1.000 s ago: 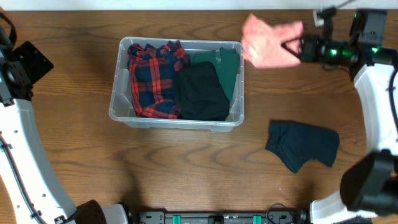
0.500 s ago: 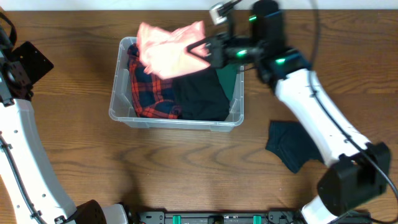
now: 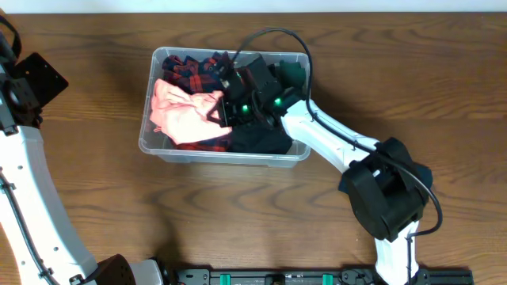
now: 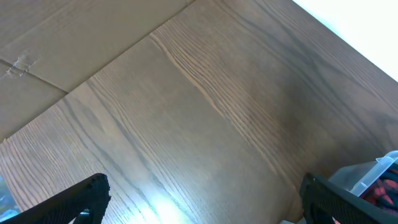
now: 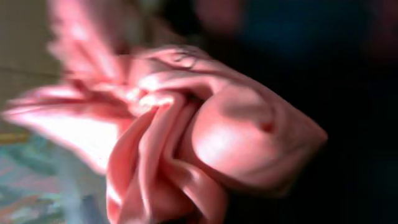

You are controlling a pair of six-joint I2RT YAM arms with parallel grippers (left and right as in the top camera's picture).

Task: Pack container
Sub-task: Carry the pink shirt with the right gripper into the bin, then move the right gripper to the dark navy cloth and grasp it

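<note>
**Pink cloth going into the bin**

The container point(image 3: 226, 156) sits on the table point(image 3: 238, 214) toward 11 o'clock from the table's middle. It already holds 3 garments: a red-and-blue plaid shirt point(image 3: 186, 67) along its 12 o'clock side, a black garment point(image 3: 261, 138) toward 4 o'clock and a green one point(image 3: 295, 73) at its 2 o'clock corner.

The right gripper point(image 3: 218, 113) reaches in from 4 o'clock and is low over the middle of the bin. It seems pinched on a pink cloth point(image 3: 178, 115), whose folds gather toward it. The fingers themselves do not show in the blurred wrist view. The cloth lies over the 9 o'clock half of the bin.

The left gripper point(image 4: 208, 202) is spread wide over bare wood at the container's 9 o'clock side, holding nothing.

The step in hand looks like the placing of the pink cloth. The next move likely calls for letting go, then lifting straight up so no fold trails over the rim.
</note>
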